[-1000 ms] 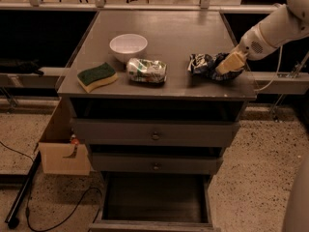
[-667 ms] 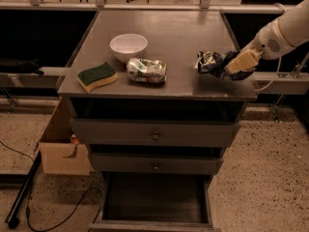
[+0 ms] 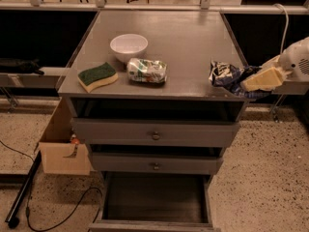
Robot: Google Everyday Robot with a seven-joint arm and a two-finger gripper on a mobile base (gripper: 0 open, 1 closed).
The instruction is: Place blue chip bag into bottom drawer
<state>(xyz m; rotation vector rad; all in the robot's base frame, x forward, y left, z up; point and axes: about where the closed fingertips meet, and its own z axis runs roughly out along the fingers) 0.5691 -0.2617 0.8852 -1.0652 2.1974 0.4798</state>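
The blue chip bag (image 3: 227, 76), dark blue wrinkled foil with white lettering, hangs at the right edge of the grey cabinet top (image 3: 183, 37). My gripper (image 3: 251, 82) comes in from the right and is shut on the bag's right end, holding it partly past the top's right corner. The bottom drawer (image 3: 153, 199) is pulled open below, its dark inside showing and nothing visible in it.
A white bowl (image 3: 128, 47), a green-and-yellow sponge (image 3: 98, 76) and a green-and-white packet (image 3: 147, 71) sit on the top's left half. Two shallower drawers with round knobs (image 3: 155, 136) are above the open one. A cardboard box (image 3: 60, 146) and cables lie at left.
My gripper has carried the blue chip bag to the right, from the top's right part to its right edge, and slightly higher.
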